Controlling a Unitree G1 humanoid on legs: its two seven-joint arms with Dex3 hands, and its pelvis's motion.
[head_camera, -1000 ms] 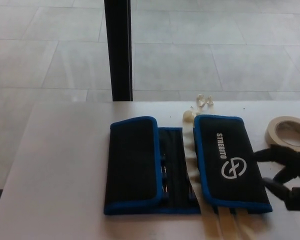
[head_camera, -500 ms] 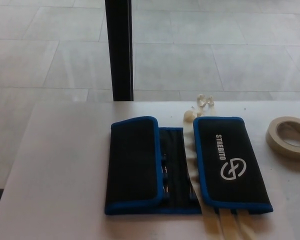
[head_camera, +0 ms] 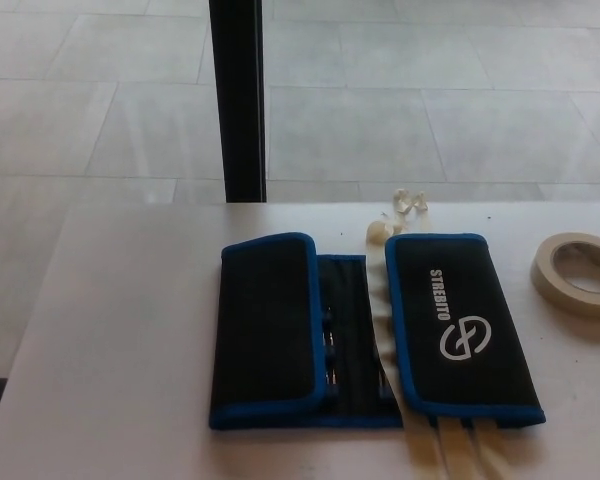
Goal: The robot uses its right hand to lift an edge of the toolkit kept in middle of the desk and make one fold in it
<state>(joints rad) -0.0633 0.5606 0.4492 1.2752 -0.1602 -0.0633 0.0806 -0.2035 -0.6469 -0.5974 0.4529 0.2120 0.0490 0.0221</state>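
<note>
The toolkit [head_camera: 370,330] is a black fabric roll with blue edging, lying in the middle of the white desk [head_camera: 120,340]. Its right flap [head_camera: 460,325] is folded over, showing white lettering and a logo. Its left flap [head_camera: 267,330] is folded over too. A narrow strip of the inside [head_camera: 352,340] with tool pockets shows between the flaps. Neither of my hands shows in the head view.
A roll of beige tape [head_camera: 580,272] lies at the right edge of the desk. Small whitish bits [head_camera: 398,212] sit just behind the toolkit. A black post [head_camera: 237,100] stands beyond the desk's far edge, over a tiled floor.
My right hand, which was beside the toolkit's right flap one second ago, has withdrawn out of the picture. The toolkit lies as before.
</note>
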